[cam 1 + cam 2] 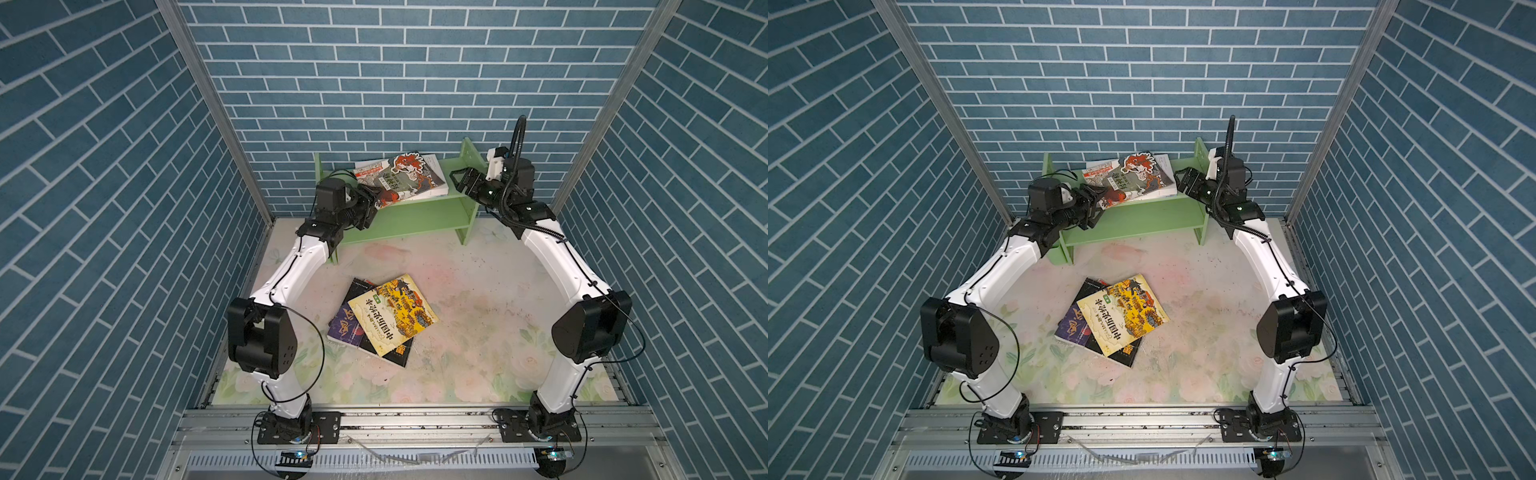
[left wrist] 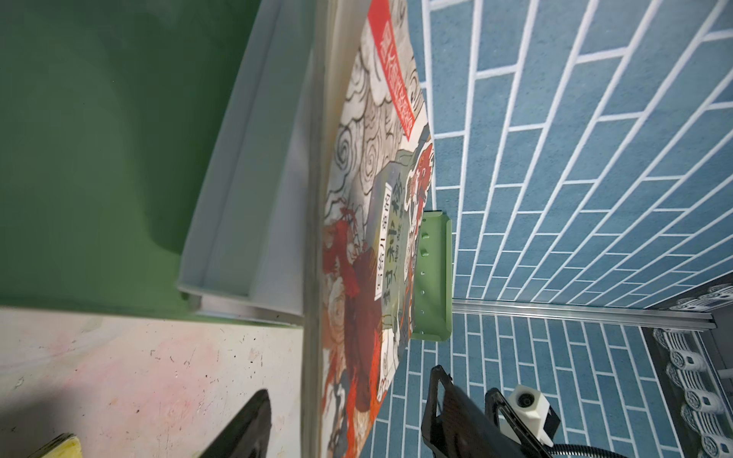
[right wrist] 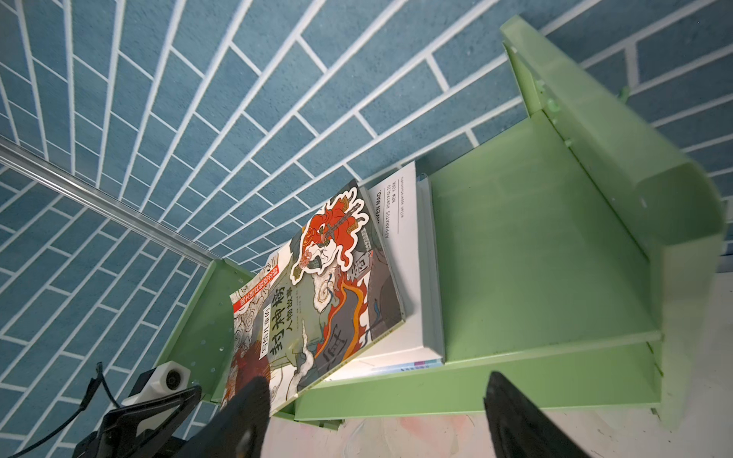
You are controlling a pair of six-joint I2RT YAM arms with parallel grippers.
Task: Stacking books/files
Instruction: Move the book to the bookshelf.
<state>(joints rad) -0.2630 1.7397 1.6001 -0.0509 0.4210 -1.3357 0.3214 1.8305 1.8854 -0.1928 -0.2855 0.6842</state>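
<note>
The red-green beast book point(image 1: 401, 174) point(image 3: 325, 285) lies tilted on top of a large white book point(image 3: 408, 277) and a white-blue one point(image 3: 412, 363) on the green shelf's point(image 1: 415, 216) top board. Its near-left corner overhangs the board. My left gripper point(image 1: 376, 198) straddles that corner, jaws open; one finger point(image 2: 250, 424) stands apart under the book's edge. My right gripper point(image 1: 457, 180) point(image 3: 377, 392) hangs open and empty by the shelf's right end. On the mat a yellow illustrated book point(image 1: 395, 311) covers a purple one point(image 1: 347, 324) and a black one point(image 1: 397, 353).
Blue brick walls with aluminium posts point(image 1: 216, 108) close in the back and both sides. The shelf's right end panel point(image 3: 618, 131) stands up next to the right gripper. A floral mat point(image 1: 478, 332) covers the floor, and a metal rail point(image 1: 415, 419) runs along the front.
</note>
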